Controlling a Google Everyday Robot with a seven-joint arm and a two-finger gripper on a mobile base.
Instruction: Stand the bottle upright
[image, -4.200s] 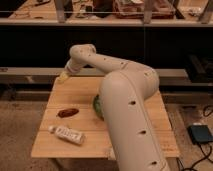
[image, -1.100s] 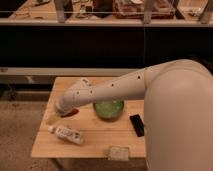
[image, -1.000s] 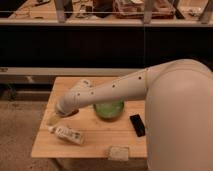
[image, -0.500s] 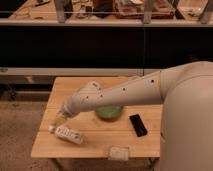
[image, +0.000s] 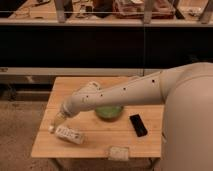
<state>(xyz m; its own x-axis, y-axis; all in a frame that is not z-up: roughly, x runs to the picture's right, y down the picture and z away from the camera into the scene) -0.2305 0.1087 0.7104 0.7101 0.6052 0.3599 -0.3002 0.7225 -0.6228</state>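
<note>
Since 4.2 s ago the arm has swung from the far left corner of the desk (image: 45, 145) down across its middle, and now it holds still over the front-left area.

Only 1 view is given, the camera view. In it the pincer (image: 59, 120) sits at the end of the long white arm (image: 120, 95), well above the desk and over the cap end of the bottle (image: 67, 134). Whether it is released or clenched cannot be told. The bottle lies on its side near the front-left edge, cap toward the left, label facing up, so the task is not yet done. The arm reaches in from the right, probably so the pincer can meet the bottle near its cap end, where lifting would tip it upright.

Behind the arm rests a green bowl (image: 110, 112); a black flat device (image: 138, 125) lies to its right and a small pale packet (image: 119, 152) near the front edge, all well apart from the bottle.
</note>
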